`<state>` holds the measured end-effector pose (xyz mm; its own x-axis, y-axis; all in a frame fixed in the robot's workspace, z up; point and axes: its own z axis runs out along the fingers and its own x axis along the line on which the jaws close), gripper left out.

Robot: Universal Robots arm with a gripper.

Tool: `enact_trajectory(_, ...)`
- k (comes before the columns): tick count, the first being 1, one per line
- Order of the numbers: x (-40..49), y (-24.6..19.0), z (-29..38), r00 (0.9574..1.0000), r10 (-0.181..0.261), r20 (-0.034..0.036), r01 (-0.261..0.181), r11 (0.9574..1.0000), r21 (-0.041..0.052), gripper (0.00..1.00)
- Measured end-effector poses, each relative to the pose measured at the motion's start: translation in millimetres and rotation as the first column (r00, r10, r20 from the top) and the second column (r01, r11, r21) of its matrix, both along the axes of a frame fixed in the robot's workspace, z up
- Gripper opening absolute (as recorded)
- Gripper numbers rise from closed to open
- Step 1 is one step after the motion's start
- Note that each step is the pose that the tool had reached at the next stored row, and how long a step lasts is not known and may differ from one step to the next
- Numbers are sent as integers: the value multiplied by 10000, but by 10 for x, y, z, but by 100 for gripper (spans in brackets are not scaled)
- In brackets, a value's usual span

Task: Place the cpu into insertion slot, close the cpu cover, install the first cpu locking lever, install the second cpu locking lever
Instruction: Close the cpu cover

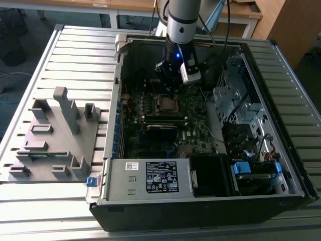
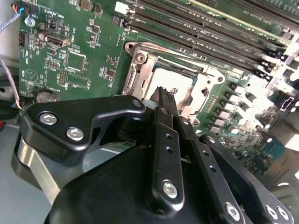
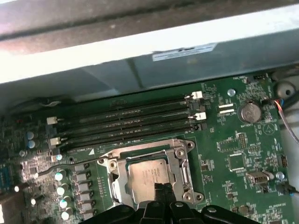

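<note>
End effector [image 2: 163, 93] over dull-silver square cpu [image 2: 175, 77]

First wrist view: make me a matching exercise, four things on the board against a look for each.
Things:
1. cpu
2. cover
3. memory slots
4. battery

Looks:
A. long, black, in parallel rows
B. round silver disc
C. silvery frame with a square window
D. flat grey square inside the frame

Pairs: 1-D, 2-C, 3-A, 4-B
</note>
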<state>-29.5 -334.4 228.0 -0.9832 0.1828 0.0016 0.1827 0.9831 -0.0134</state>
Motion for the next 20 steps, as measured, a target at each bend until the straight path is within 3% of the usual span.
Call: enact_trajectory(20, 0, 0, -29, 10000, 81, 1, -81, 10000, 1, 10)
